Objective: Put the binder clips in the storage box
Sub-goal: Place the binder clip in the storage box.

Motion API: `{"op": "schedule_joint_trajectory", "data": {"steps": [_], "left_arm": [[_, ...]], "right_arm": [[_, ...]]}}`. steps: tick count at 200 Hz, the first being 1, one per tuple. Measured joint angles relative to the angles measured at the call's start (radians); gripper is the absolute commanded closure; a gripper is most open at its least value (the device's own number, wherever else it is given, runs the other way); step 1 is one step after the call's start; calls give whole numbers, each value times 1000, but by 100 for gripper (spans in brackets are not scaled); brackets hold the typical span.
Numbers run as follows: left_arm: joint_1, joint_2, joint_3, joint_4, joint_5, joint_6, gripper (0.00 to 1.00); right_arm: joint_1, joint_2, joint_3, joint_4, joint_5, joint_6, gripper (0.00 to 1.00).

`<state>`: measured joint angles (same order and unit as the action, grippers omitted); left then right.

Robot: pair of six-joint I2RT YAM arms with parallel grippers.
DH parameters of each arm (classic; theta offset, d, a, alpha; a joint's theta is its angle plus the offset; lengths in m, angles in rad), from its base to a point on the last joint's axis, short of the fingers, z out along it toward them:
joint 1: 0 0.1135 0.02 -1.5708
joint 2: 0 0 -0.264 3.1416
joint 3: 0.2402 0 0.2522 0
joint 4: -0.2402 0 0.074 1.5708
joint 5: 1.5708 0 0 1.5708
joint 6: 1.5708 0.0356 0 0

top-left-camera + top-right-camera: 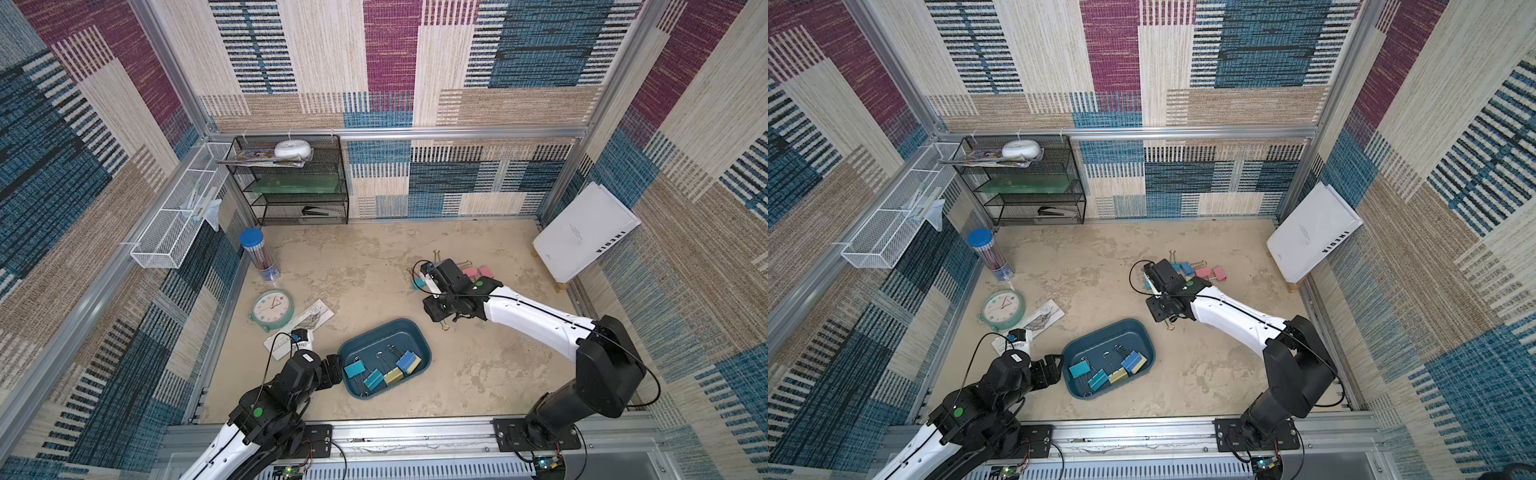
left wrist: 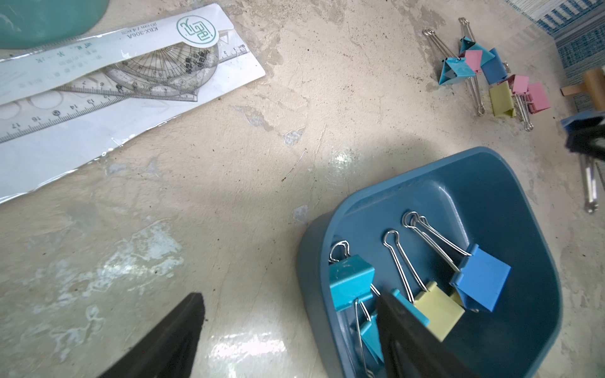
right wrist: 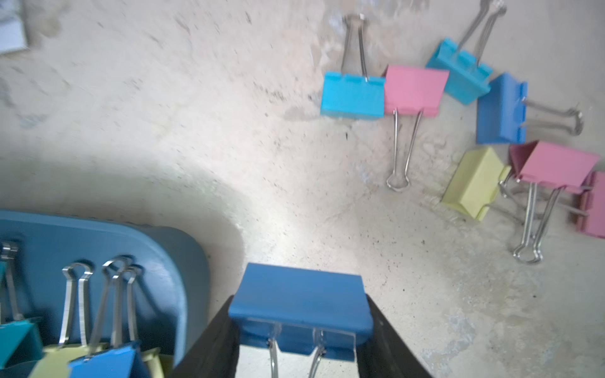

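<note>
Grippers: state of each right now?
Left gripper: open, holding nothing, at the edge of the storage box.
Right gripper: closed on a blue binder clip, gripping its body.

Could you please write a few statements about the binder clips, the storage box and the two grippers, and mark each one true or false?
1. The right gripper grips a blue binder clip. True.
2. The storage box is empty. False: several clips already lie in it, with teal, yellow and blue bodies.
3. The left gripper is shut on a yellow clip. False: it is open and holds nothing, at the edge of the box.
4. Pink clips lie on the table, outside the box. True.
</note>
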<state>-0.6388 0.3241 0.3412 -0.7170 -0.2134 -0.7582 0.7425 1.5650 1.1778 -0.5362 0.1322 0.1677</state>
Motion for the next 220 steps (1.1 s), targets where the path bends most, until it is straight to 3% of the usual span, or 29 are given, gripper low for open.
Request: {"op": "schedule_joint_trajectory", "data": {"steps": [56, 91, 148, 180, 220], "left_arm": [[0, 0, 0, 0, 0, 0, 14], [0, -2, 0, 0, 0, 0, 14], [0, -18, -3, 0, 1, 0, 14], [0, -20, -3, 0, 1, 0, 14], [0, -21, -3, 0, 1, 0, 14]], "right_arm": [[275, 130, 111, -16, -87, 157, 49], [365, 218, 146, 4, -92, 246, 49], [404, 290, 143, 69, -117, 333, 49], [406, 325, 144, 98, -118, 350, 27], [404, 299, 148, 81, -82, 338, 22]]}}
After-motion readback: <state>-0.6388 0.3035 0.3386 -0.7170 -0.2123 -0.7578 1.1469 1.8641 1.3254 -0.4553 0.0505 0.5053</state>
